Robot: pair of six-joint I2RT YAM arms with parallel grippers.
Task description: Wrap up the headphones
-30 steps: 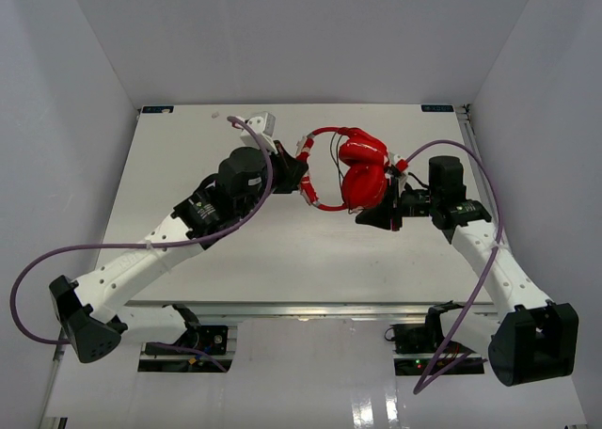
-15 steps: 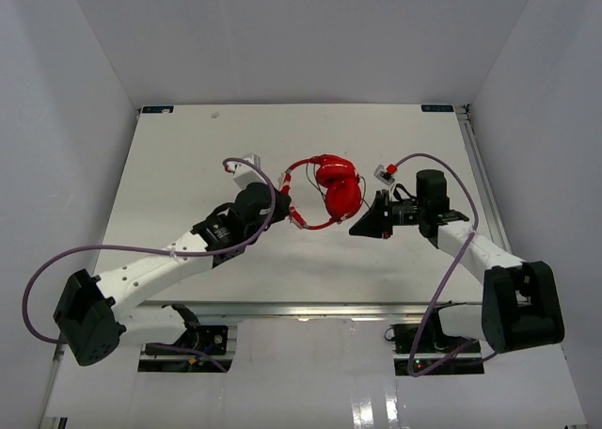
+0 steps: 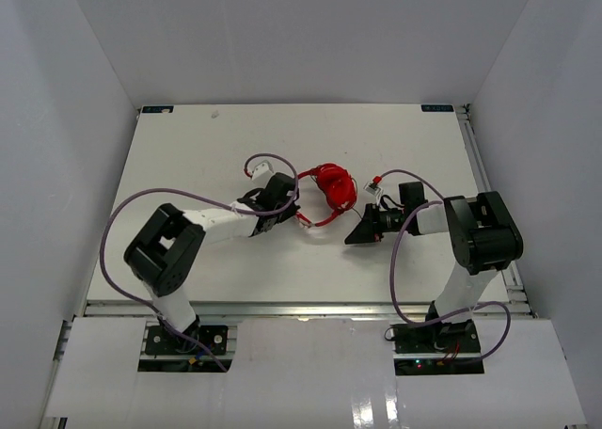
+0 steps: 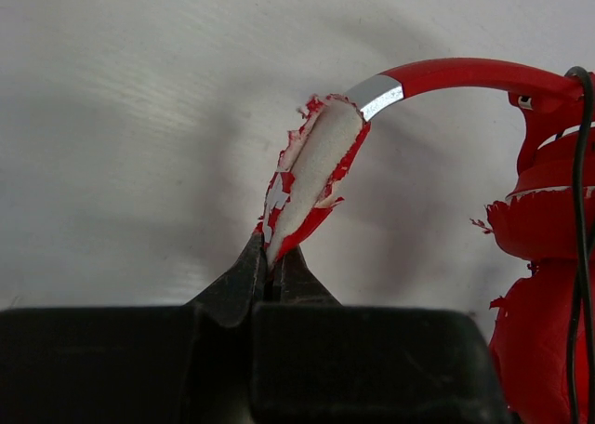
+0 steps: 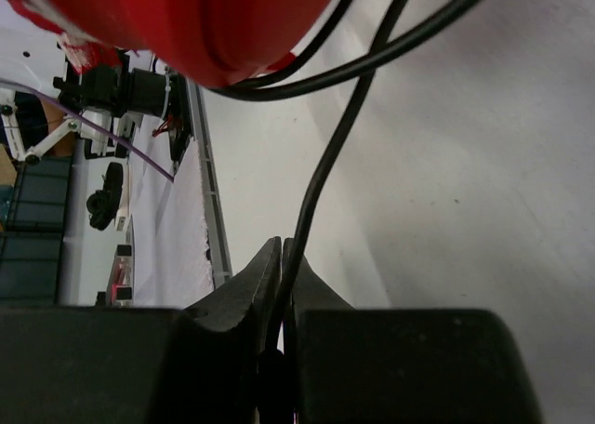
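A white desk stands boxed in by pale walls, with small blue tabs at its far corners.

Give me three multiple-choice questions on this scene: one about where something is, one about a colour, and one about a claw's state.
1. Where are the headphones?
A) at a far corner
B) on the middle of the table
C) on the right arm's base

2. What colour is the cable in the right claw?
A) purple
B) white
C) black

3. The left claw is:
A) open above the table
B) shut on the headband padding
C) shut on the cable

Answers:
1 B: the top view shows them at the table's centre.
2 C: the right wrist view shows a thin black cable pinched between the closed fingers.
3 B: the left wrist view shows the fingers pinching the worn whitish padding.
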